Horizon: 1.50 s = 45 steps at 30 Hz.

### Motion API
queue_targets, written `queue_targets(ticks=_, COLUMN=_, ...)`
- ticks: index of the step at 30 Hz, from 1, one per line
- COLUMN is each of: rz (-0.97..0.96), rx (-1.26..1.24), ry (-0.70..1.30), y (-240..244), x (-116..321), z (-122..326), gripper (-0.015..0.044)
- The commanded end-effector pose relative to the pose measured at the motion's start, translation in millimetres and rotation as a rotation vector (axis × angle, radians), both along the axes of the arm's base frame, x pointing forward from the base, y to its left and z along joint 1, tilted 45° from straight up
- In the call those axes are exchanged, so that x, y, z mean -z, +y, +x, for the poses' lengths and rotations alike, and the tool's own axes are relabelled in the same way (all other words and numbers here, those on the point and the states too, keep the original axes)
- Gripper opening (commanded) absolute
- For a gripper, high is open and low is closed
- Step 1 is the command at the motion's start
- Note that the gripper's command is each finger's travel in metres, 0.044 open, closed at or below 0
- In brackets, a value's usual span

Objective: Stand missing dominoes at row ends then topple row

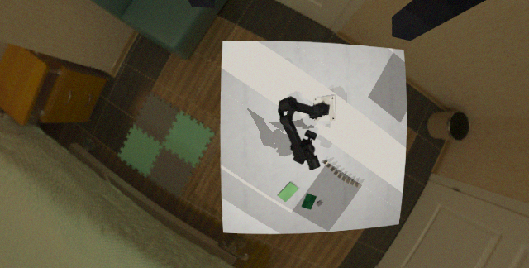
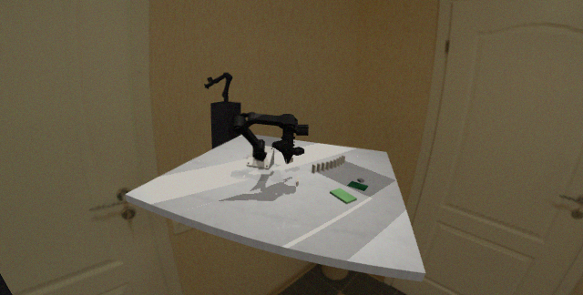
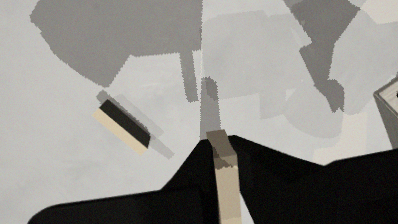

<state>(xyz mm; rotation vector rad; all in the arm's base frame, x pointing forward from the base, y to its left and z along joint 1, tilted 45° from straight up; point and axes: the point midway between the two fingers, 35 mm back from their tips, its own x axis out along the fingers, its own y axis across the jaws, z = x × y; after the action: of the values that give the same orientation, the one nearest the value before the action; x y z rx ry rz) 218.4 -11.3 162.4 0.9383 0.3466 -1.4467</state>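
Note:
A row of several tan dominoes stands on the table, also seen in the exterior view. My gripper hovers above the table just off the row's near-left end. In the wrist view its black fingers are shut on a beige domino, which sticks out past the fingertips. Another domino lies flat on the table to the left, apart from the fingers; it also shows as a small piece in the exterior view.
A light green flat block, a dark green flat block and a small grey object lie near the table's front. The arm's white base plate sits mid-table. A dark edge shows at the wrist view's right.

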Motion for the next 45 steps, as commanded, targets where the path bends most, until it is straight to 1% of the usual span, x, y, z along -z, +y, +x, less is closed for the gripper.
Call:
queue_targets(ticks=1, rz=-0.003, rx=0.007, ry=0.007, y=8.6, x=-9.8, z=-4.4, gripper=0.0024)
queue_targets(ticks=3, rz=-0.005, rx=-0.003, ry=0.016, y=8.8, x=-10.3, z=-3.4, gripper=0.0024)
queue_targets(ticks=5, rz=-0.019, rx=-0.087, ry=0.095, y=10.1, x=-14.6, z=4.7, gripper=0.0024)
queue_targets(ticks=20, rz=-0.206, rx=-1.015, ry=0.954, y=9.7, x=-54.0, z=95.5, gripper=0.0024)
queue_targets(ticks=33, rz=-0.307, rx=-1.436, ry=1.349, y=-1.4, x=-67.9, z=139.9, gripper=0.0024)
queue_targets(ticks=45, rz=-0.407, rx=-1.826, ry=1.732, y=-14.9, x=-75.6, z=171.8, gripper=0.0024)
